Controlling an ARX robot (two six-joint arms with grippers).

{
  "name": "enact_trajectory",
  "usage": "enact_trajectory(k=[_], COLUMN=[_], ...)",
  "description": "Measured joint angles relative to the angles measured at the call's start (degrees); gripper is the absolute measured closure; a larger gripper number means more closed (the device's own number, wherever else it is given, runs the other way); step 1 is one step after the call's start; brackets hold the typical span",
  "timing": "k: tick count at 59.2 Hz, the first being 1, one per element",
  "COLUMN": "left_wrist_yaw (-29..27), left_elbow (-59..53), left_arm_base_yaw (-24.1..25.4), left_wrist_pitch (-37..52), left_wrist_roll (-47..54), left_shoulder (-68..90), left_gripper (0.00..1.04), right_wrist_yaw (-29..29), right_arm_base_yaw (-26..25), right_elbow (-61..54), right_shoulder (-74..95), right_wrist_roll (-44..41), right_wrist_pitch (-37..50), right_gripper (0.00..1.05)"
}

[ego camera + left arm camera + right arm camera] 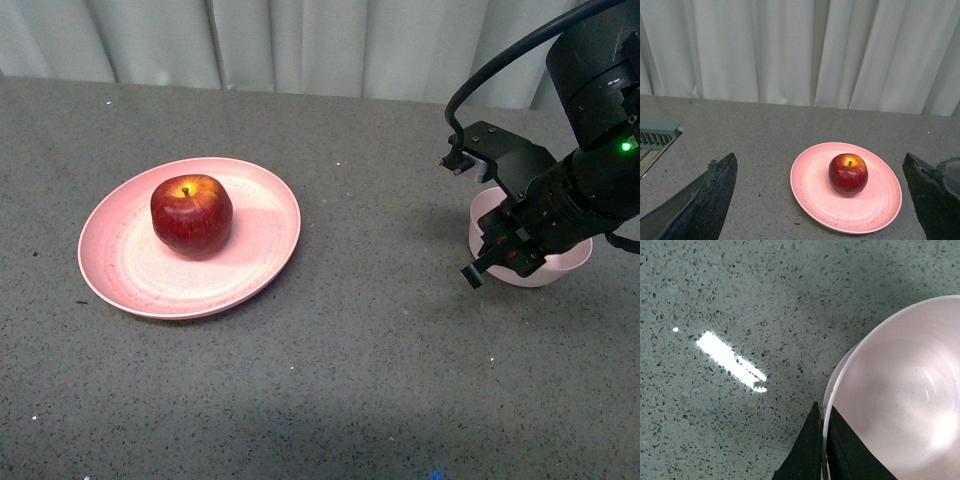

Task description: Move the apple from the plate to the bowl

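- Over at 3 o'clock on the grey speckled table (350, 380) in the front view you've got the bowl (560, 262). It's small, pale pink and sitting upright.
- The right gripper (824, 412) is pinched onto the bowl's rim on its 9 o'clock side. The right wrist view shows one dark finger outside the wall and the other inside against the glossy whitish surface. The rim is squeezed between them with basically no gap.
- The plate (130, 260) is at 9 o'clock on the table, well apart from the bowl. It's wide, shallow, salmon pink and lying flat.
- The apple (191, 214) is on the plate, a touch toward 12 o'clock from the plate's middle. It's dark red and glossy, with the stem pointing up out of a yellow patch. Neither gripper is touching it.
- The left gripper (818, 157) only shows up in the left wrist view. Its two dark fingers are spread really wide with nothing held. The plate and apple show between them, further off on the table.
- A pale curtain (300, 40) hangs along the table's 12 o'clock edge.
- A black cable (500, 60) arcs over the right arm (600, 170), and there's a little green light (627, 146) lit on that arm.
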Motion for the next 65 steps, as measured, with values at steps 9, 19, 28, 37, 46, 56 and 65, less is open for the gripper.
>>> enact_trajectory(k=[9, 19, 28, 37, 46, 56, 65], left_wrist_yaw=[0.0, 0.0, 0.0, 0.0, 0.0, 0.0, 0.0], left_elbow=[0.0, 0.0, 0.0, 0.0, 0.0, 0.0, 0.0], left_arm_base_yaw=[0.0, 0.0, 0.0, 0.0, 0.0, 0.0, 0.0], left_wrist_pitch=[0.0, 0.0, 0.0, 0.0, 0.0, 0.0, 0.0], left_wrist_roll=[0.0, 0.0, 0.0, 0.0, 0.0, 0.0, 0.0], left_shoulder=[0.0, 0.0, 0.0, 0.0, 0.0, 0.0, 0.0], left_gripper=[0.07, 0.07, 0.07, 0.07, 0.07, 0.07, 0.07], right_wrist_yaw=[0.3, -6.6, -10.0, -10.7, -11.0, -11.2, -11.7], right_arm_base_yaw=[0.5, 4.1, 8.7, 11.6, 12.7, 13.1, 14.4], right_elbow=[-0.9, -3.1, -2.5, -0.8, 1.0, 3.2, 4.8], right_shoulder=[-0.9, -6.1, -7.3, -4.9, -2.3, -0.6, 0.8], right_wrist_roll=[-1.3, -6.5, -8.3, -8.1, -8.0, -7.8, -7.6], right_wrist_pitch=[2.4, 3.1, 2.3, 1.7, 1.5, 0.7, -0.1], right_gripper=[1.04, 1.04, 1.04, 1.04, 1.04, 1.04, 1.04])
